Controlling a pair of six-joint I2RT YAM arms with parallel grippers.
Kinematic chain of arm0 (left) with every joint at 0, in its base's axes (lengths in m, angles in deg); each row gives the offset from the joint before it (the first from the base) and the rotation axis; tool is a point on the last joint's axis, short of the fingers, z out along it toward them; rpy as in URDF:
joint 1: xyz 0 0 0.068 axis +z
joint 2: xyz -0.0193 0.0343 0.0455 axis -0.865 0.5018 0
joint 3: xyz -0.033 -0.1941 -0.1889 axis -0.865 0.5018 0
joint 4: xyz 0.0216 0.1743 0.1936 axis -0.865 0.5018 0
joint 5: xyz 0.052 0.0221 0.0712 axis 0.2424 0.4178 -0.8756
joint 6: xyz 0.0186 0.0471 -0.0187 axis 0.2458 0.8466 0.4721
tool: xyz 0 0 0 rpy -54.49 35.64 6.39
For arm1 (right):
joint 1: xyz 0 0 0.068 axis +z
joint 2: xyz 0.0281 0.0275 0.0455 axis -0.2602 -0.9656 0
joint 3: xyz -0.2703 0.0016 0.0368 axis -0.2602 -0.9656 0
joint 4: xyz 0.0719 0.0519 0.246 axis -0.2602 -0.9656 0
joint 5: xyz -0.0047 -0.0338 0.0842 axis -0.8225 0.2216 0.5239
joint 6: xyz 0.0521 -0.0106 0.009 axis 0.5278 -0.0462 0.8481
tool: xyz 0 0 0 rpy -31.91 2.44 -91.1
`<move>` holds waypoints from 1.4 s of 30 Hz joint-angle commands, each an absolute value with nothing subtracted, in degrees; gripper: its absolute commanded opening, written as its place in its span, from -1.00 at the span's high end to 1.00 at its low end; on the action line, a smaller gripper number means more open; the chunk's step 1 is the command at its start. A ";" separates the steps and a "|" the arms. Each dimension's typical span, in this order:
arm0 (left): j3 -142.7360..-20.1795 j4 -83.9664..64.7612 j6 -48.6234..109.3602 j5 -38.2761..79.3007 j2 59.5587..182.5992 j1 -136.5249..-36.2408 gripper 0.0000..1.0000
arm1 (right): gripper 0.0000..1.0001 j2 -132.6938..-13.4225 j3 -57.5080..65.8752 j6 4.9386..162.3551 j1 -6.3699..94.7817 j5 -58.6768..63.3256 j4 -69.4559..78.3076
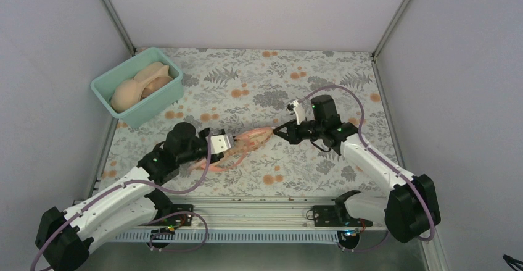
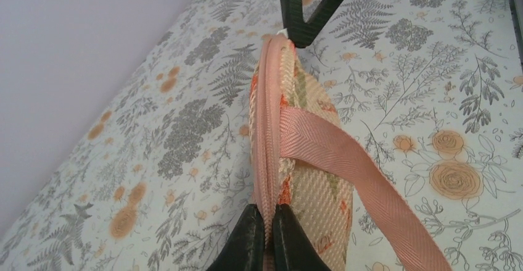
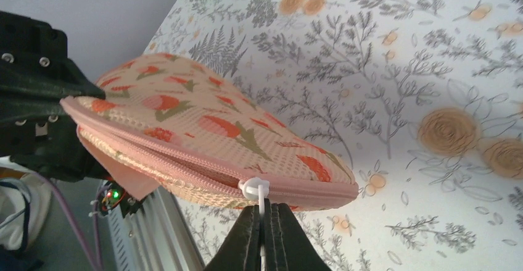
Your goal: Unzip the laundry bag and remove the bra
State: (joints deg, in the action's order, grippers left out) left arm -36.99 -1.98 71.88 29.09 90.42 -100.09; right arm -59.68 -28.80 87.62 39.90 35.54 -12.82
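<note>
Right wrist: right pincer pinches zip pull; left pincer clamps laundry bag.

Plain pale walls, aluminium corner posts, grey-and-orange floral tablecloth, soft even light

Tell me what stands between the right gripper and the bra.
The laundry bag itself: its zip looks only partly open. The right fingers pinch the white pull at one end, the left fingers clamp the trim at the other. The bra cannot be seen.
</note>
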 commanded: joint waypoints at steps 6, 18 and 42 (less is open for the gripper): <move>-32.94 3.56 78.61 32.22 88.50 -98.81 0.75 | 0.93 -61.63 -30.05 91.16 43.87 40.53 -6.16; -42.71 4.70 54.74 43.49 92.64 -100.26 -0.60 | 0.92 -63.81 -28.49 97.93 50.16 39.31 1.89; -46.14 -2.78 52.04 26.12 102.02 -109.72 0.95 | 0.93 -61.79 -28.45 97.19 54.17 35.00 0.86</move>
